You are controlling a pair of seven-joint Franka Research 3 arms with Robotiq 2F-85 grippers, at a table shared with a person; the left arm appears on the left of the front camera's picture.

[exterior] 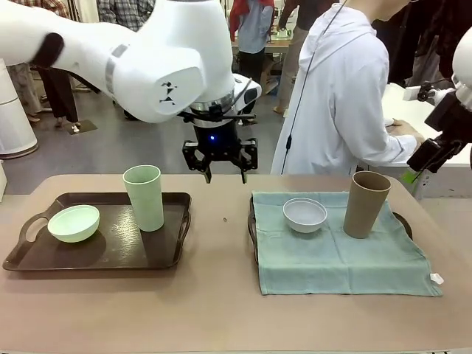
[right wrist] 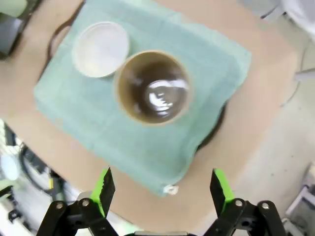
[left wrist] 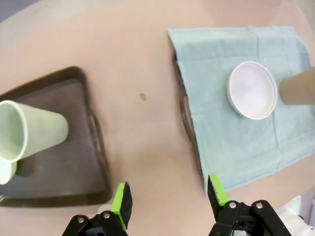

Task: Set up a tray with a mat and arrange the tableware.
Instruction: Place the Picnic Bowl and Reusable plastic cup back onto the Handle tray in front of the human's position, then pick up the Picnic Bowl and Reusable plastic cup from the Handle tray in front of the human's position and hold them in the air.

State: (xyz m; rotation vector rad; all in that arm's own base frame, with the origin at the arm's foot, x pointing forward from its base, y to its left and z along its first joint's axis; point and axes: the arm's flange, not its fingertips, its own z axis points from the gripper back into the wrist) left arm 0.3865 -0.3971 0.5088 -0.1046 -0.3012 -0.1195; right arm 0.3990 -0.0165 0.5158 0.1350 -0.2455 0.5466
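Tray [exterior: 118,242]: green bowl [exterior: 74,223], green cup [exterior: 144,198]; mat [exterior: 339,259]: white bowl [exterior: 304,214], brown cup [exterior: 365,205].

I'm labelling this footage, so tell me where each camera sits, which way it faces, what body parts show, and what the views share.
Front view: fixed on the robot's side, facing across the table at the person; the left gripper hangs open above it.
Left wrist view: looks down between the dark tray and green mat; own open fingers at the bottom.
Right wrist view: looks down into the brown cup; the right gripper open below.
Shared: all three show the white bowl on the mat.
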